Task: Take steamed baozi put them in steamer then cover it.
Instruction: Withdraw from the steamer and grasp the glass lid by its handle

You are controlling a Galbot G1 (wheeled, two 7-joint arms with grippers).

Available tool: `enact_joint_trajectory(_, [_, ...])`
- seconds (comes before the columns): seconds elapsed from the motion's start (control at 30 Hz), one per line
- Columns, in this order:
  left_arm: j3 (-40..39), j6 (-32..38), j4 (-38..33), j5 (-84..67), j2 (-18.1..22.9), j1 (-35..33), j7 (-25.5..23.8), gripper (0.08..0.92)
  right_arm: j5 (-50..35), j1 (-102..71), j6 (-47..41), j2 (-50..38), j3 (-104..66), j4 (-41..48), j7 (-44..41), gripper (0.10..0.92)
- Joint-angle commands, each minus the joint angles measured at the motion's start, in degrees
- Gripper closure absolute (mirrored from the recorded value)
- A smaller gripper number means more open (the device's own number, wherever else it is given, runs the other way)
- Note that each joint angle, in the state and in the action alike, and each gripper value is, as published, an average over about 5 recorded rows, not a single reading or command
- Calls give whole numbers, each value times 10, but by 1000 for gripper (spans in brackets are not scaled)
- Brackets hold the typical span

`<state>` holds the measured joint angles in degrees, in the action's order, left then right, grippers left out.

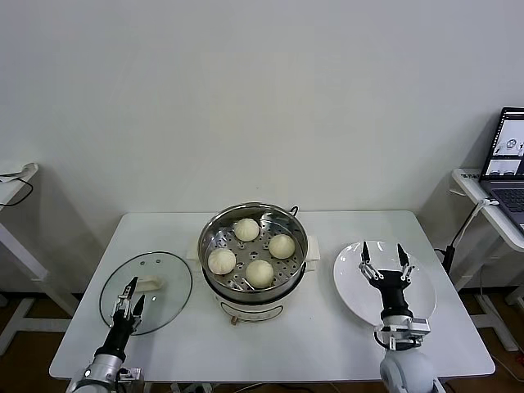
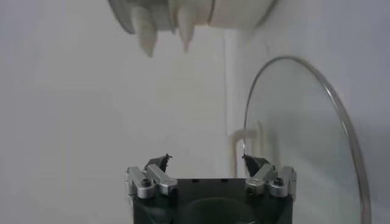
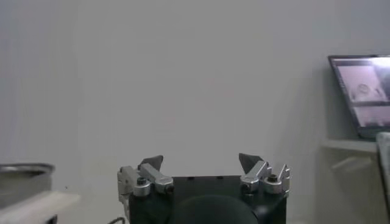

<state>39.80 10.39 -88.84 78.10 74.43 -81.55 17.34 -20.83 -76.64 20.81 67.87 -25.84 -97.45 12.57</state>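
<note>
The steamer (image 1: 208, 237) stands at the table's centre, uncovered. Four steamed baozi lie on its perforated tray: one at the back (image 1: 246, 229), one at the right (image 1: 282, 246), one at the left (image 1: 221, 261), one at the front (image 1: 259, 273). The cover (image 1: 160, 307) lies flat on the table to the left, its cream handle (image 1: 151, 284) up. My left gripper (image 1: 133, 295) is open and empty over the cover's near part; the left wrist view shows it (image 2: 207, 159) beside the cover (image 2: 304, 140). My right gripper (image 1: 382, 250) is open and empty above the white plate.
A flat white plate (image 1: 352, 286) lies right of the steamer and holds nothing. A side table with a laptop (image 1: 509, 147) stands at the far right, and another table edge (image 1: 16, 184) at the far left. The steamer's rim (image 3: 24, 176) shows in the right wrist view.
</note>
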Motion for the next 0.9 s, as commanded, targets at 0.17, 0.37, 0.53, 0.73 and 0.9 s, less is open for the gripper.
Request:
enact_joint_trajectory(0.17, [-10,-23,27,17,-4,50,-9,177,16,-35,10,25,-24,0,-10,203])
enact_joint_trajectory(0.37, [-18,-29,43,15,-4,73,-18,177,21,-36,11,25,-27,-2,-12,203])
enact_joint_trajectory(0.53, [-24,-35,56,12,-3,87,-24,177,22,-37,12,26,-28,-2,-12,203])
enact_joint_trajectory(0.73, [-29,-41,78,11,-2,104,-29,177,23,-37,13,28,-28,-3,-13,203])
enact_joint_trajectory(0.9, [-33,-47,90,8,-1,119,-34,177,26,-38,14,28,-29,-4,-13,203])
